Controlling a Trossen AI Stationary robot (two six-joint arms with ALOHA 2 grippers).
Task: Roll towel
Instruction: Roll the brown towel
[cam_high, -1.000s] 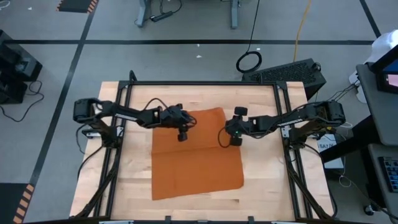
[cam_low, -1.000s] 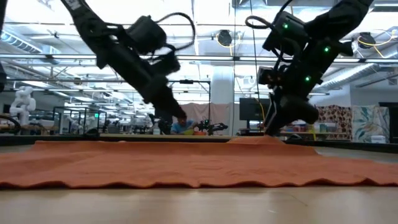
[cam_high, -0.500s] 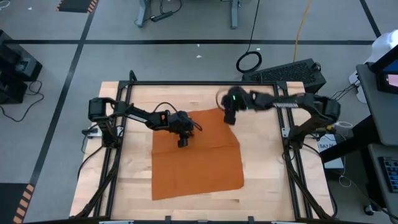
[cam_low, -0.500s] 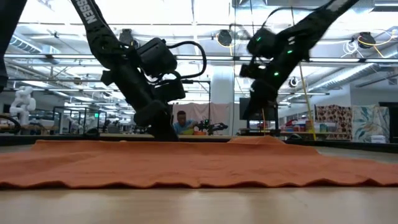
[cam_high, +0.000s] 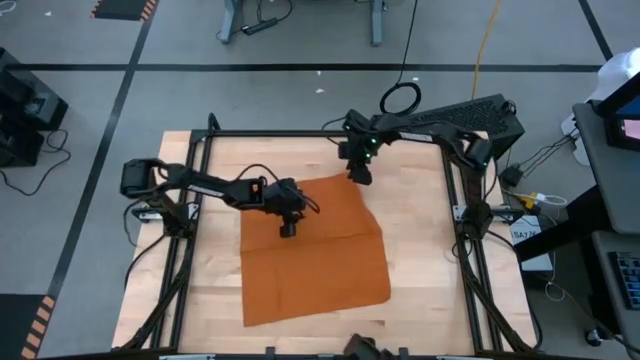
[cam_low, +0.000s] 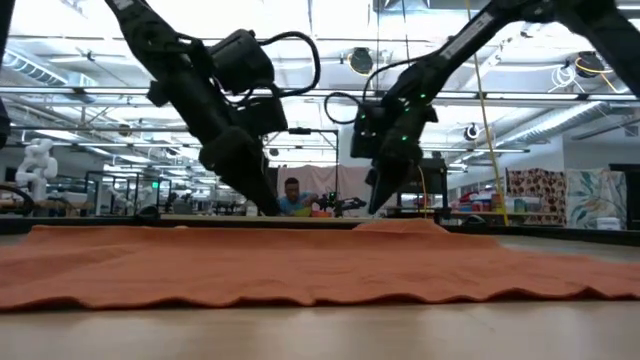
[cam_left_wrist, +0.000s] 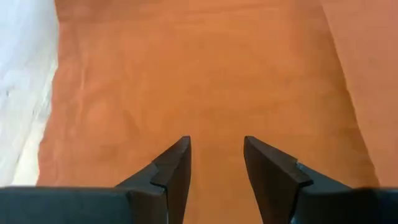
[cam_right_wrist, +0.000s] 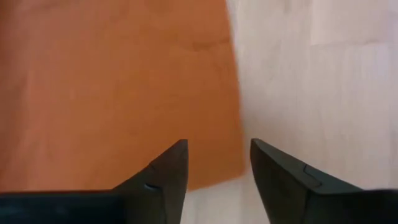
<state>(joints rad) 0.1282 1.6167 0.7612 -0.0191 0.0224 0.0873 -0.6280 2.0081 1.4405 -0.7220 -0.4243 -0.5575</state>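
**Inspector:** Where did the towel (cam_high: 315, 250) lie?

**Assistant:** It lay spread flat on the wooden tabletop (cam_high: 215, 290), roughly central, inside the black frame (cam_high: 320, 134). In the low view its near edge showed small ripples, and a low hump stood at the far side.

**Inspector:** Position of the left gripper (cam_high: 287, 230)?

**Assistant:** It was above the towel's far-left part, pointing down. The left wrist view showed its fingers (cam_left_wrist: 171, 168) parted with only cloth visible in the gap, nothing clamped between them.

**Inspector:** And the right gripper (cam_high: 358, 176)?

**Assistant:** It was at the towel's far right corner, close to the frame's far rail. The right wrist view showed its fingers (cam_right_wrist: 280, 171) apart, straddling the towel's edge: cloth on one side, bare wood on the other. Nothing was held.

**Inspector:** Were the fingers touching the cloth?

**Assistant:** No, not on either arm. In the low view both grippers reached down towards the towel's far side, with the tips just above the cloth's far edge.

**Inspector:** Anything beyond the tabletop?

**Assistant:** A person (cam_low: 291, 197) showed in the room behind, seen in the low view.
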